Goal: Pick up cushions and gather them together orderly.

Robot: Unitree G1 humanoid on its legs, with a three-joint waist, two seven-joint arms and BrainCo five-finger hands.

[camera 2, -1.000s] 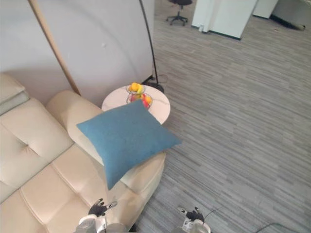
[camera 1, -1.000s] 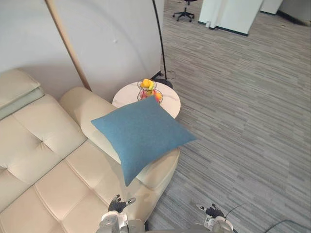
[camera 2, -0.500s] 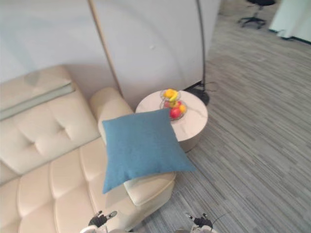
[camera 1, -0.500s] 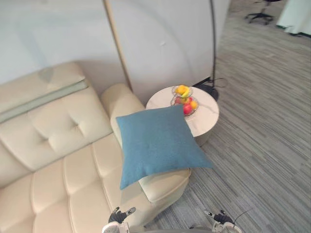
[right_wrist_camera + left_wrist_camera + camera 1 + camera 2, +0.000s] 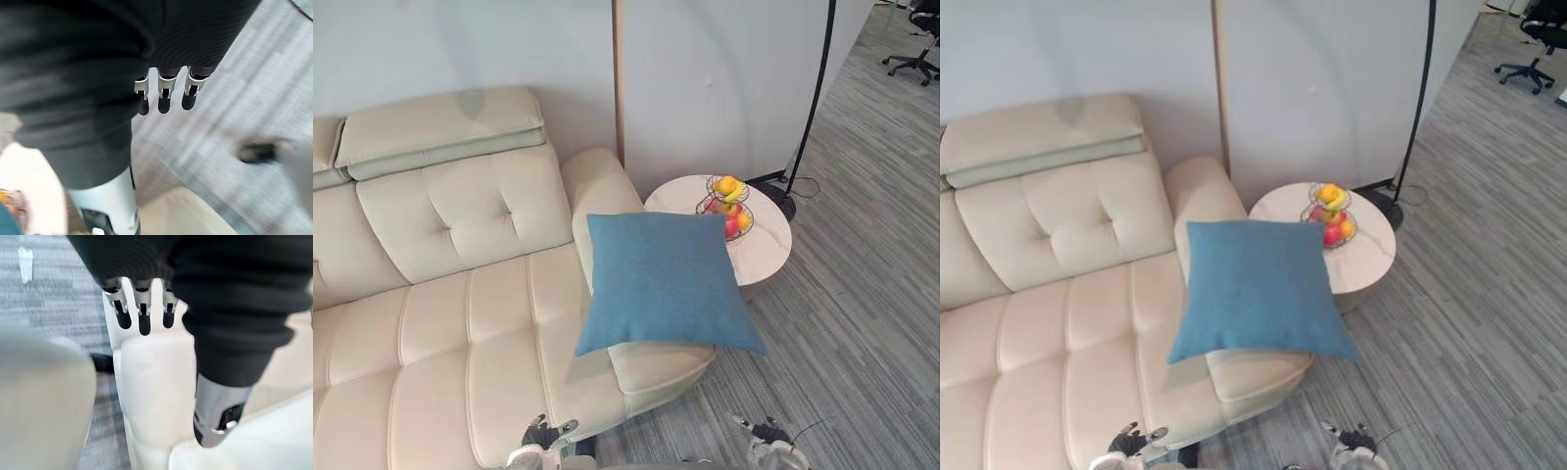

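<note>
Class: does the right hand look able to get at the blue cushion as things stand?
Probably not yet: the right hand hangs low, well short of the blue cushion; nothing blocks it.

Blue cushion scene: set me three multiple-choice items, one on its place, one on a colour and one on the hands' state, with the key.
1. Where is the blue cushion?
A. Under the table.
B. On the end of the sofa, beside the round side table.
C. On top of the table.

2. What colour is the sofa?
A. Black.
B. Red.
C. Cream.

3. What are the left hand and right hand doing?
A. Both grip the cushion.
B. Both hang low and empty, fingers relaxed.
C. One rests on the table.

Key:
1. B, it rests on the seat end and armrest next to the table.
2. C, its upholstery is pale cream.
3. B, both hands are low down, apart from the cushion.
</note>
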